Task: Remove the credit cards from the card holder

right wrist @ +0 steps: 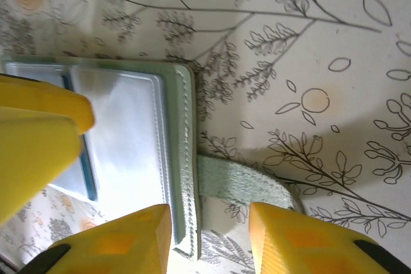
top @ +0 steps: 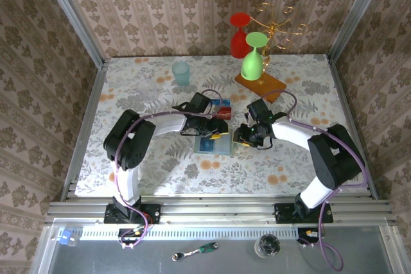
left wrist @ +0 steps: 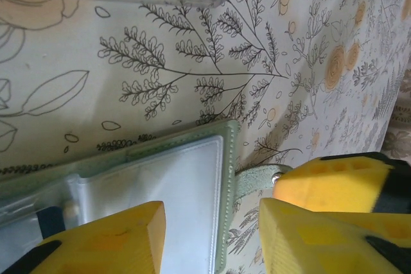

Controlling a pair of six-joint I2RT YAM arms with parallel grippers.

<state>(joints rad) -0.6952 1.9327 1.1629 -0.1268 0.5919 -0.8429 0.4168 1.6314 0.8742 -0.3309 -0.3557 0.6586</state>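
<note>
With left hand (left wrist: 212,239) and right hand (right wrist: 209,239) both parted and gripping nothing, the unpinned card holder (right wrist: 131,126) could fold shut over its blue credit card (right wrist: 90,178).

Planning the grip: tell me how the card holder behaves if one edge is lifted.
Probably floppy: the card holder lies opened flat with soft stitched edges, so a lifted edge would likely fold it shut. It looks thin and light, so a push may slide it over the tablecloth. Its strap looks limp and could snag.
</note>
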